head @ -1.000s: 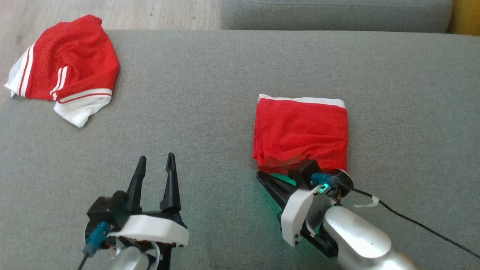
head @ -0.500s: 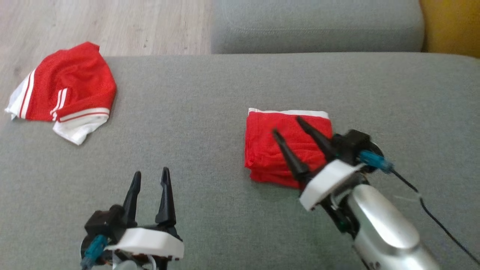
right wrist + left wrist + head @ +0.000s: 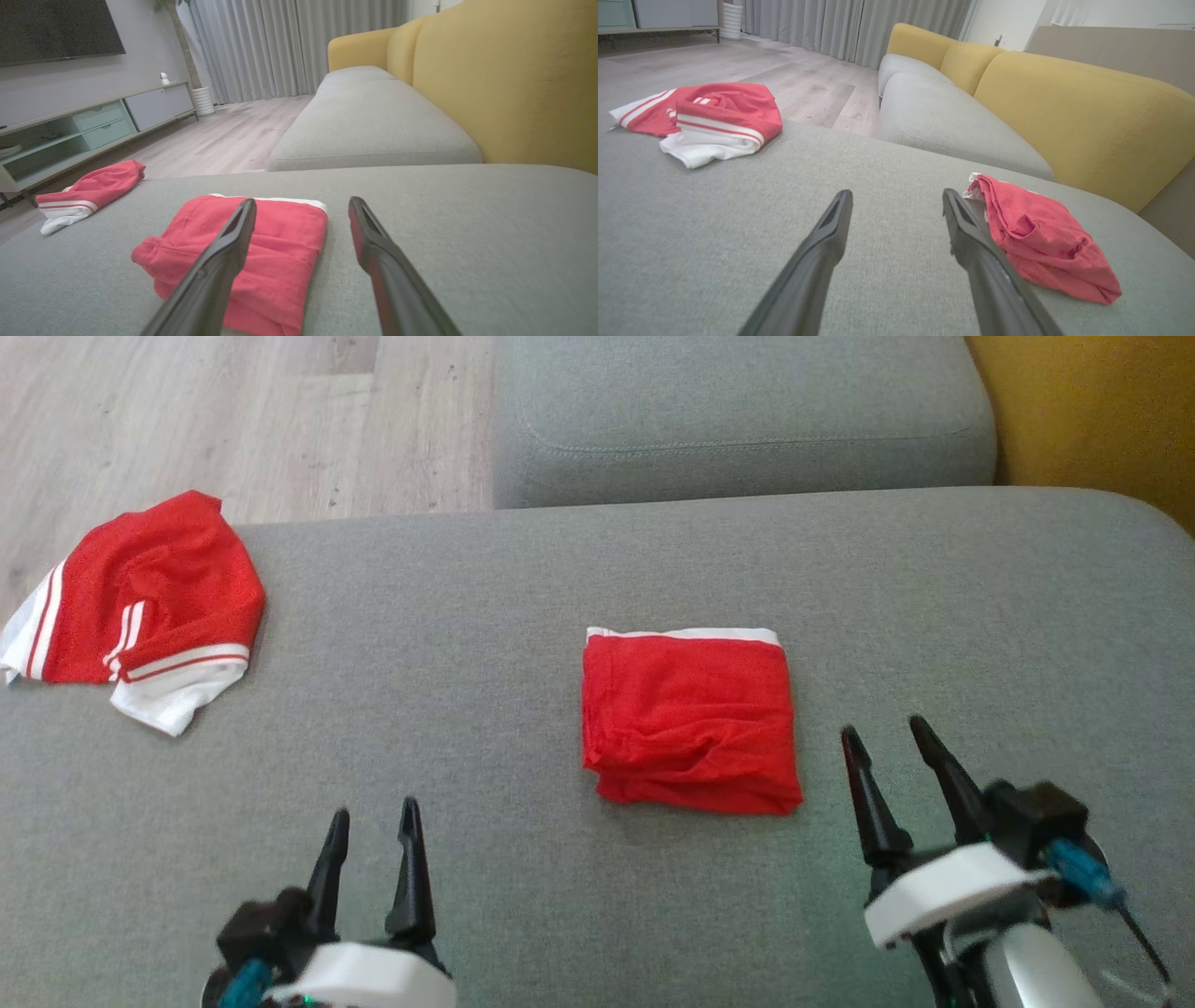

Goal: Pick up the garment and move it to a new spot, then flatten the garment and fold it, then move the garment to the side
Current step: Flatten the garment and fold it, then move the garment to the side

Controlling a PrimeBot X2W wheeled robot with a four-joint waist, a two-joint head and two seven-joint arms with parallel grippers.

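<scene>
A folded red garment (image 3: 689, 721) with a white band along its far edge lies flat in the middle of the grey cushion (image 3: 560, 579). It also lies at the right in the left wrist view (image 3: 1041, 238) and at centre left in the right wrist view (image 3: 261, 252). My right gripper (image 3: 882, 730) is open, near and to the right of the garment, apart from it. Open and holding nothing, my left gripper (image 3: 372, 814) sits at the lower left, well clear of the garment.
A second red garment (image 3: 140, 607) with white stripes lies crumpled at the cushion's far left edge. Another grey seat cushion (image 3: 738, 420) is behind, with a yellow backrest (image 3: 1092, 411) at the right. Wooden floor (image 3: 187, 420) lies beyond the left edge.
My right gripper let go of the folded garment's near edge, opened, and drew back to the right of it. The camera tilted up. The left gripper stayed put.
</scene>
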